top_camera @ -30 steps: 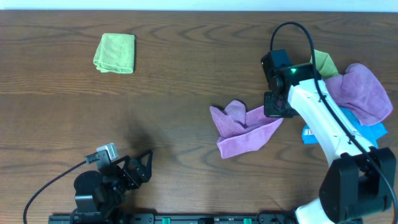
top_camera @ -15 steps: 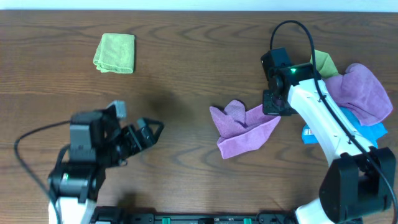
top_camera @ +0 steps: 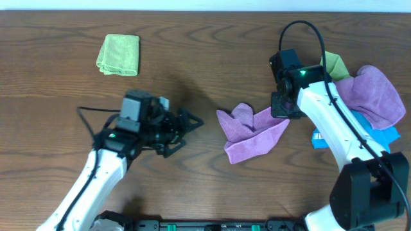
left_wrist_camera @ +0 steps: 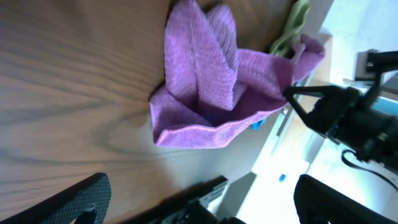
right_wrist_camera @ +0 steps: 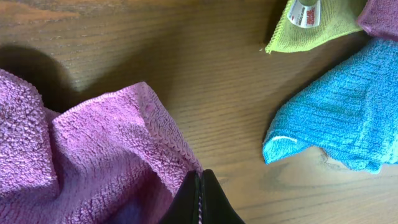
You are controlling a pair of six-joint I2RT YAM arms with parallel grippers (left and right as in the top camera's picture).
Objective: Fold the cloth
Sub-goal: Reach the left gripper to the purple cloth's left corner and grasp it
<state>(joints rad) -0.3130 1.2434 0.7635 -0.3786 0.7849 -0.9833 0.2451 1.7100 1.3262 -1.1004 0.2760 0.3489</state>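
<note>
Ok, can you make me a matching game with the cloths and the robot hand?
1. middle purple cloth
2. folded green cloth
3. blue cloth
4. left gripper

A. open, holding nothing
B. lying alone, far on the left
C. corner pinched by the right gripper
D. on the right, next to the other green cloth

Pairs: 1-C, 2-B, 3-D, 4-A.

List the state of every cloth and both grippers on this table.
the cloth: crumpled, loosely half folded, one corner pinched.
right gripper: shut on the cloth's corner.
left gripper: open, beside the cloth, touching nothing.
green cloth: folded flat, lying alone.
second purple cloth: bunched, on top of a pile.
blue cloth: crumpled, partly covered.
</note>
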